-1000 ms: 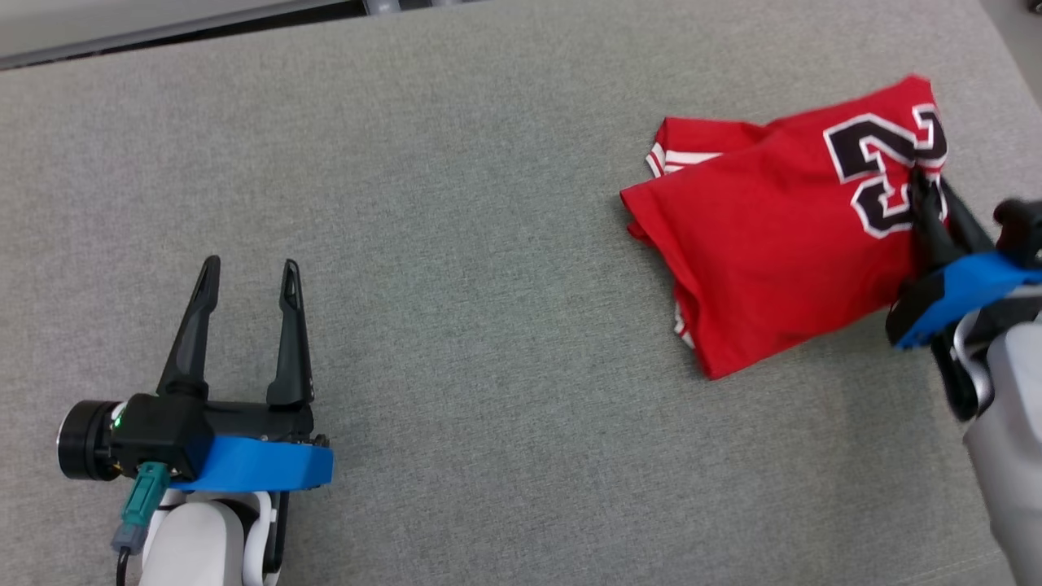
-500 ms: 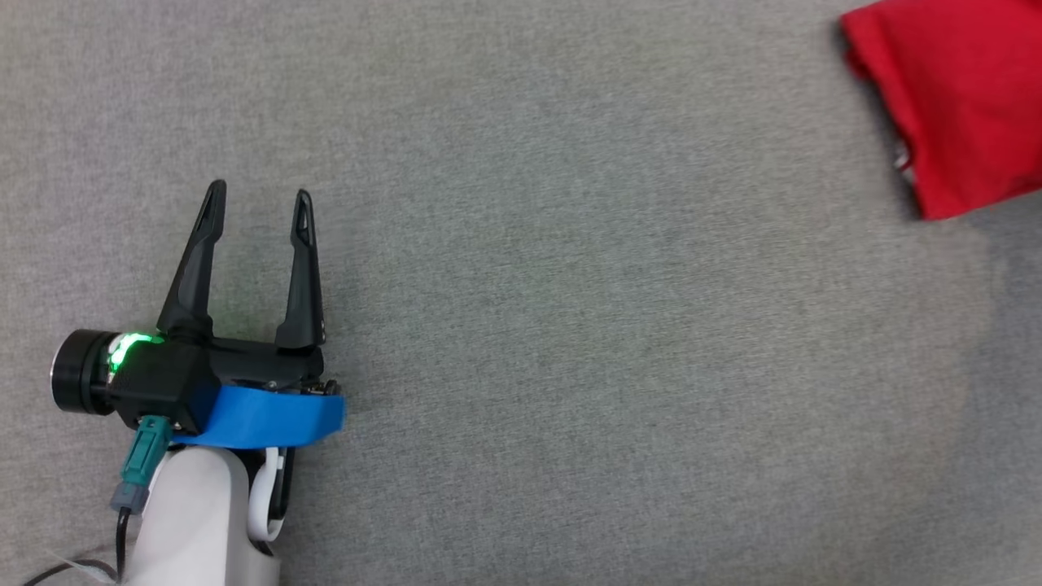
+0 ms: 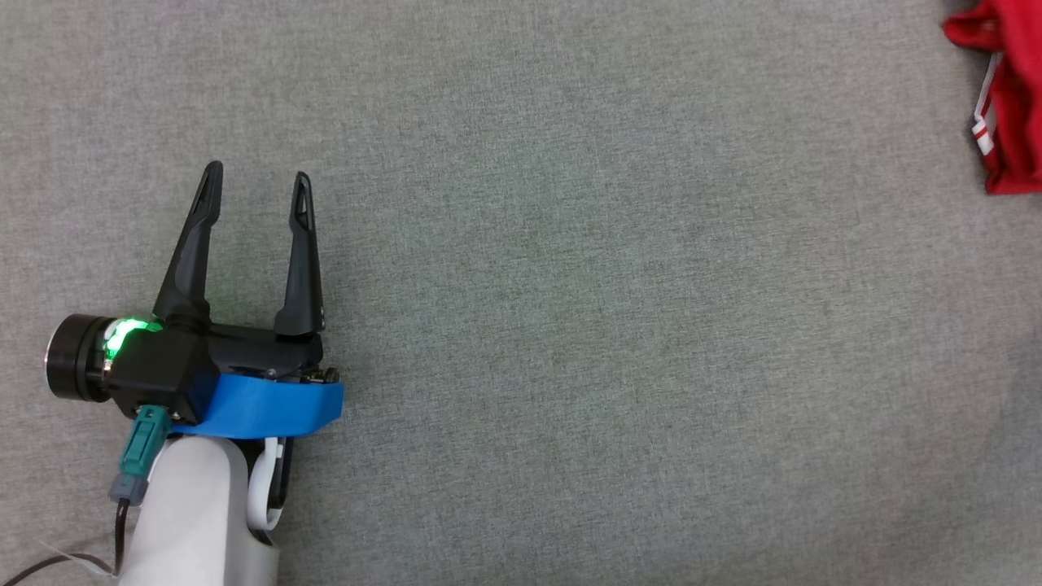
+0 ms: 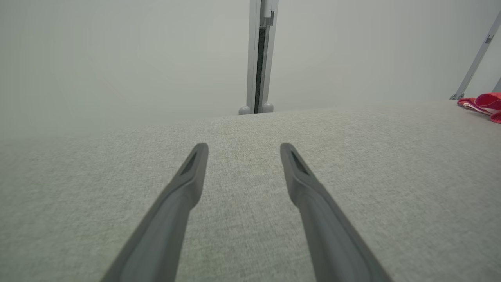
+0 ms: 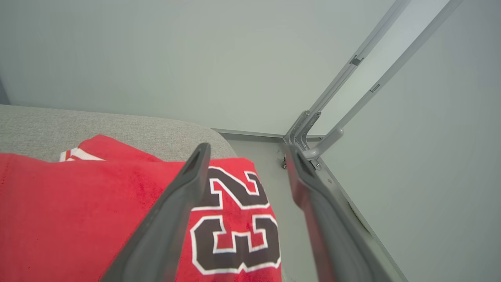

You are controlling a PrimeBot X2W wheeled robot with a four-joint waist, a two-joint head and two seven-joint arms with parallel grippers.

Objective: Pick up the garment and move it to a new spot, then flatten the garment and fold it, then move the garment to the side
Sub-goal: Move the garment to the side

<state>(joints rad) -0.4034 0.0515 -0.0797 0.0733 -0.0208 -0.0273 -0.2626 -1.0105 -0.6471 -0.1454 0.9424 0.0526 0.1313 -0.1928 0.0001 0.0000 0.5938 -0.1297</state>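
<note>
Light: even, diffuse and bright; you get no glare.
Shadows: soft and faint on the grey cloth surface (image 3: 570, 325) under the left gripper (image 3: 257, 172); a dim patch at the head view's lower right edge.
Glow: green lamp (image 3: 122, 335) on that wrist.
Left wrist view: pale, hazy, low contrast; the surface's far edge bows.
Both wrist views: your near fingers (image 4: 176, 211) blur.
Colour cast: red from the garment (image 5: 78, 203) on a right gripper (image 5: 247, 149) finger.

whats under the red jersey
The gray fabric surface lies under the red jersey; white-striped trim peeks from its folded layers. Anything beneath the cloth itself is covered.
</note>
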